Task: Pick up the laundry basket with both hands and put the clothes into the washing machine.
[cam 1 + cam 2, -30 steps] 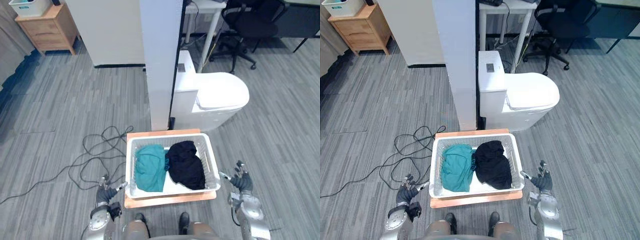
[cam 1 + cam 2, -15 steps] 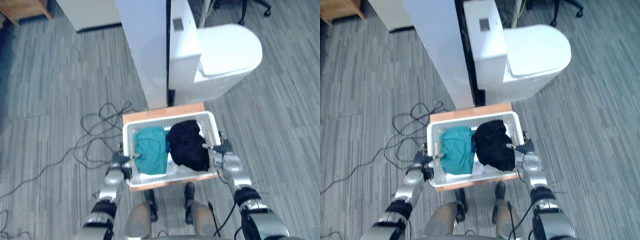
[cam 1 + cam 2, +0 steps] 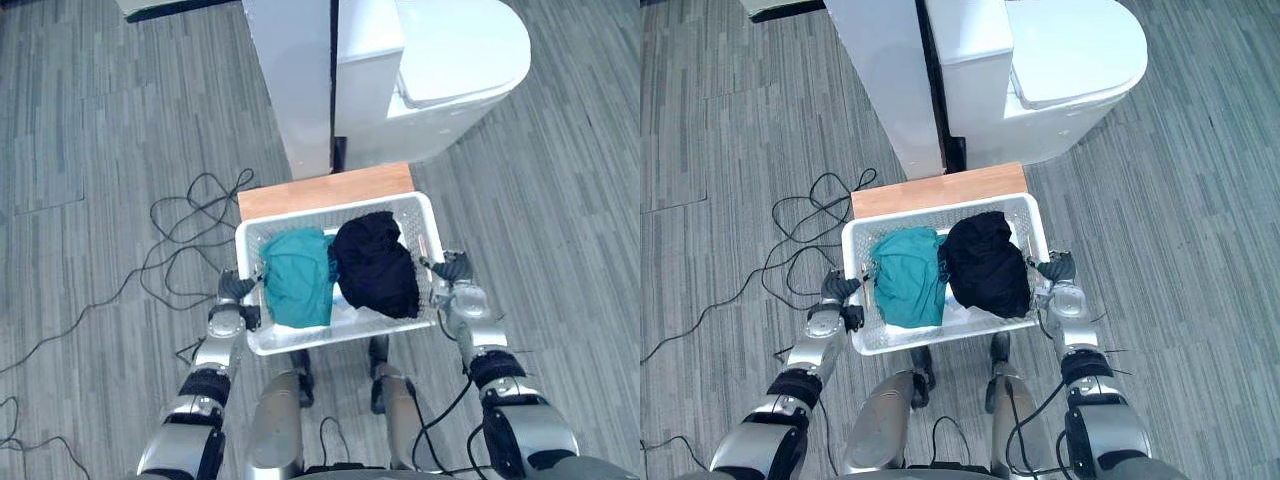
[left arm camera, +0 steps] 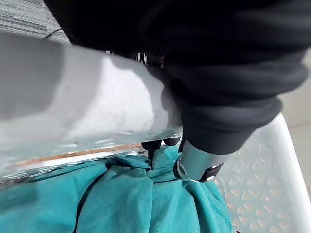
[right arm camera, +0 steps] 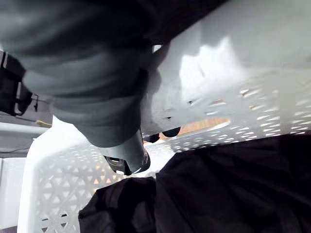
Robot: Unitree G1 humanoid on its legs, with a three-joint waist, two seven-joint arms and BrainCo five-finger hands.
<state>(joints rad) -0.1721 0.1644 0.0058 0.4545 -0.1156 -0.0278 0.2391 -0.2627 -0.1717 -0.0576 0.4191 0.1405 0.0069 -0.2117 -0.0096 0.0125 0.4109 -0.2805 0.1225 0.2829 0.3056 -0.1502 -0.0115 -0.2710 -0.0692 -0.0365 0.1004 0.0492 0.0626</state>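
At opposite ends of the laundry basket [image 3: 330, 208] — left hand [image 3: 235, 292], right hand [image 3: 453, 272] clasping its rim.

No readable text, label, number or sign anywhere, laundry basket [image 3: 340, 330] included.

The white perforated plastic laundry basket [image 3: 340, 334] is between the left hand [image 3: 236, 289] and the right hand [image 3: 455, 270], each clasping a side rim. Inside, the crumpled teal garment [image 3: 297, 288] lies left of the crumpled black garment [image 3: 375, 275], touching it. Behind the basket lies a flat wooden board [image 3: 325, 189]. Beyond it stands a white upright panel [image 3: 290, 80], with a white ceramic toilet [image 3: 450, 50] on its right.
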